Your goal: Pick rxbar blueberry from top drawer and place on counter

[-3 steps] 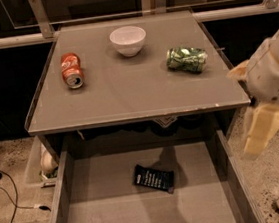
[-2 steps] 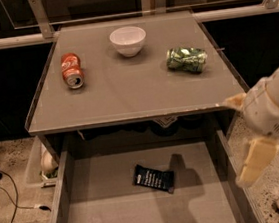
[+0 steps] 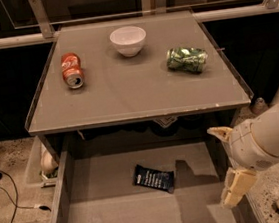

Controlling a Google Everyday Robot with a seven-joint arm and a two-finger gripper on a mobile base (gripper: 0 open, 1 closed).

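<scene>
Bar: the small flat dark navy-blue rxbar blueberry [image 3: 153, 178] with white lettering lies flat and slightly askew on the bare bottom of the wide shallow grey top drawer [image 3: 115, 212], which is pulled open, near the middle.
Gripper: the two-finger gripper [image 3: 223, 168] on the white arm hangs at the drawer's right wall, below the counter's front right corner.
Fingers: the cream fingers [image 3: 237, 187] are spread apart and hold nothing.
Bar to fingers: the bar lies to the left of them, apart, not between them.
Counter: the flat grey counter [image 3: 127, 92] carries a red soda can [image 3: 72, 70] on its side, a white bowl [image 3: 128, 40] and a crushed green can [image 3: 187, 59].
</scene>
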